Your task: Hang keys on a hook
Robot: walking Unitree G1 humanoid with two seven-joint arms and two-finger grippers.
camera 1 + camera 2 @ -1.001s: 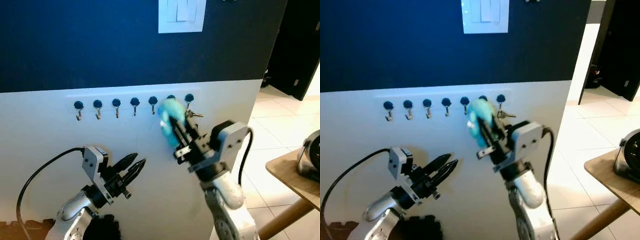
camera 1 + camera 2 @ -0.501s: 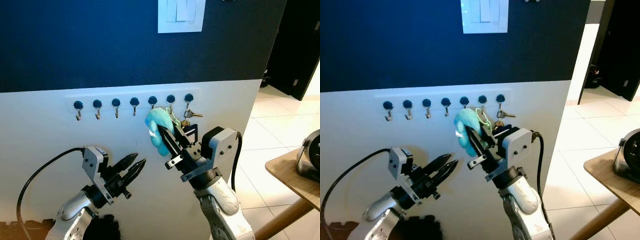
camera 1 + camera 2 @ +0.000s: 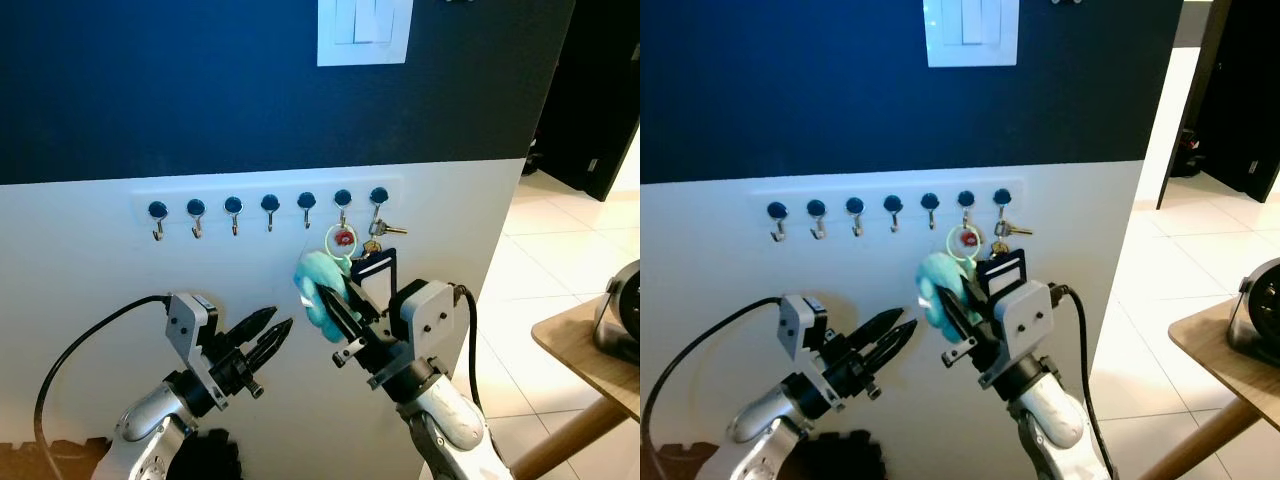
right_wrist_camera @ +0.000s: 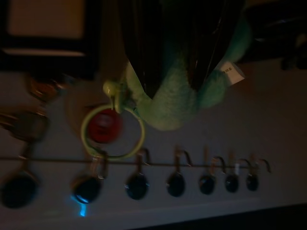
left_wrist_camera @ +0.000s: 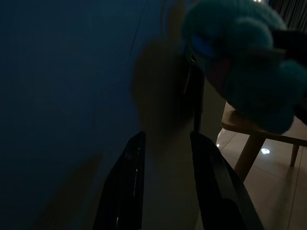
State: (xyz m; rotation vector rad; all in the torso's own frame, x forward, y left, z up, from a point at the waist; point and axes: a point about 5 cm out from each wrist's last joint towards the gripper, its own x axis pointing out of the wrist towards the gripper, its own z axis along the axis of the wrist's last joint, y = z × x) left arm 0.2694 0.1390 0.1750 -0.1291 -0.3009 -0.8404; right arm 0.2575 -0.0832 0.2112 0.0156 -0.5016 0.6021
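A row of several blue-capped hooks [image 3: 269,205] runs along the white wall panel. My right gripper [image 3: 336,296] is shut on a teal plush keychain [image 3: 316,290] just below the row. The keychain's green ring [image 3: 342,238] with a red piece inside sits at the second hook from the right [image 3: 343,199] and looks caught on it. In the right wrist view the ring [image 4: 112,132] overlaps that hook's wire [image 4: 98,163], with the plush [image 4: 175,98] between my fingers. A black tag [image 3: 377,263] dangles beside the plush. My left gripper [image 3: 277,326] is open, low and to the left.
Another bunch of keys [image 3: 384,229] hangs on the rightmost hook. A white light switch [image 3: 363,30] sits on the dark blue wall above. A wooden table [image 3: 585,365] with a round appliance [image 3: 620,305] stands at the right over tiled floor.
My right gripper has drawn down and to the left with the plush, and the green ring has come into view at the second hook from the right. The left gripper has not moved.
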